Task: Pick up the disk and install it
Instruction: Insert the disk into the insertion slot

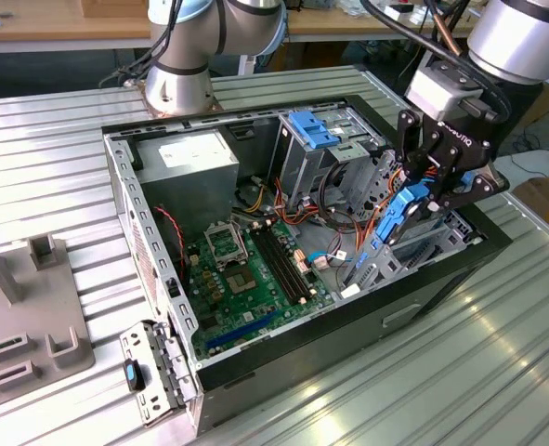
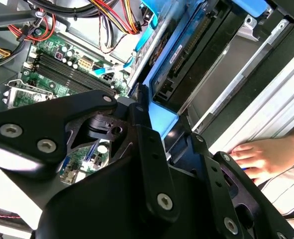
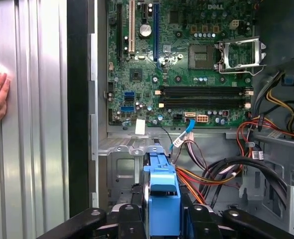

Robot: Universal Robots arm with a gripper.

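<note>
In the exterior view my gripper [image 1: 429, 190] hangs over the drive bay at the right end of the open computer case [image 1: 125, 186] and is shut on the disk [image 1: 404, 212]. The disk is held on edge and tilted, its lower end down among the bay's metal frames. The second wrist view shows the disk's black body [image 2: 196, 59] and blue rail [image 2: 162, 118] running away from my gripper [image 2: 149, 127] beside a grey bay wall. In the first wrist view the blue rail end [image 3: 162, 199] stands between my black fingers [image 3: 129, 219], above the cage.
The green motherboard [image 1: 255, 269] lies on the case floor, with orange and red cables [image 1: 344, 218] beside the bay. A grey power supply [image 1: 186, 158] and a light-blue latch [image 1: 311, 128] sit at the back. A person's hand [image 2: 266, 157] rests on the ribbed table outside the case.
</note>
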